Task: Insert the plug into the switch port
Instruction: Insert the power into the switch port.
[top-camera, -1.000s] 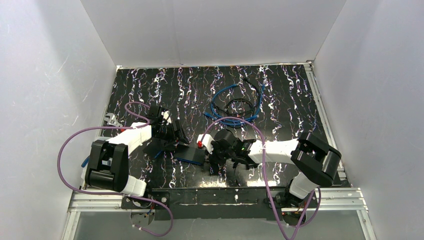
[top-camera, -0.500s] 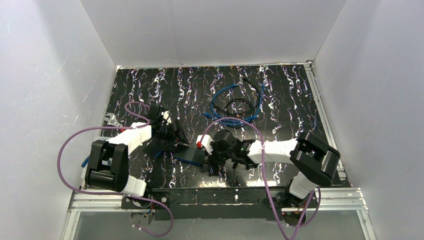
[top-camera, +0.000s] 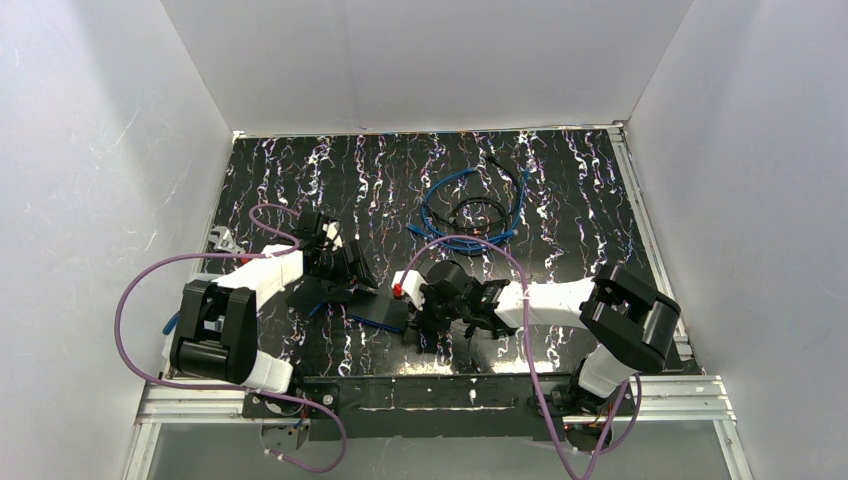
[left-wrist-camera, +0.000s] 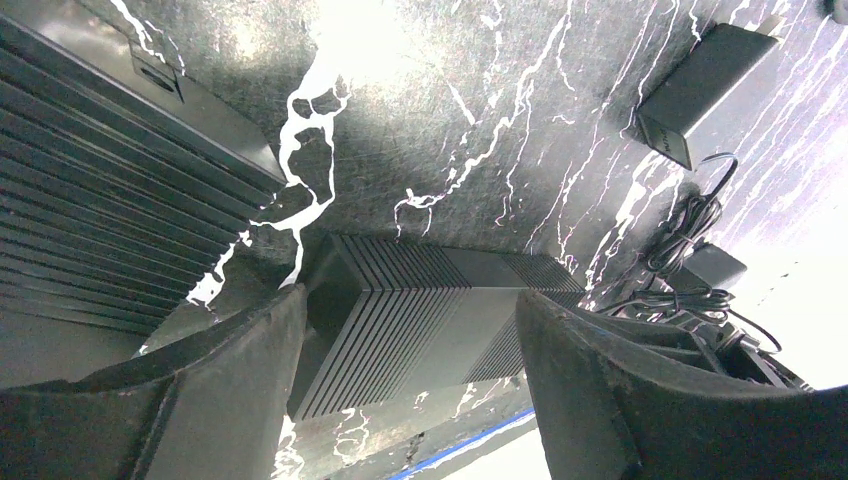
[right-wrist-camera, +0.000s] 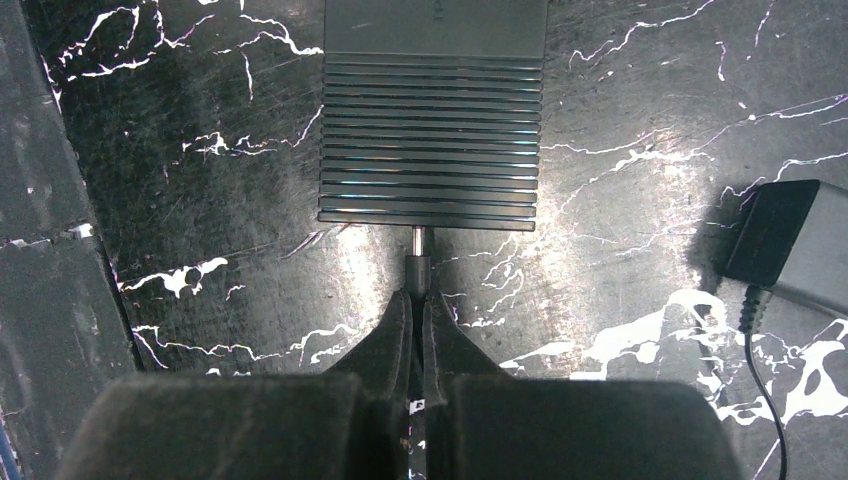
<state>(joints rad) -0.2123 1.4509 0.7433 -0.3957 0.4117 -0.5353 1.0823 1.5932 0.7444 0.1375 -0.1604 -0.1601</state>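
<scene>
Right pincer (right-wrist-camera: 418, 300) is clamped tight on the barrel plug (right-wrist-camera: 422, 262), fingers pressed together with only the plug's thin body between them. The plug points straight at the near edge of the black ribbed switch (right-wrist-camera: 433, 130) and its tip meets that edge, so the line-up looks done. A short length of sleeve shows between pincer and casing, so I'd judge it at the port's mouth or only partly in. From the wrist view I can't tell if it is seated.

Left pincer (left-wrist-camera: 410, 300) is closed on the sides of the switch, holding it steady. The power adapter (right-wrist-camera: 790, 245) lies off to the side on the desk (right-wrist-camera: 620, 150).

What's left, by my reading: the last push home, then letting go
</scene>
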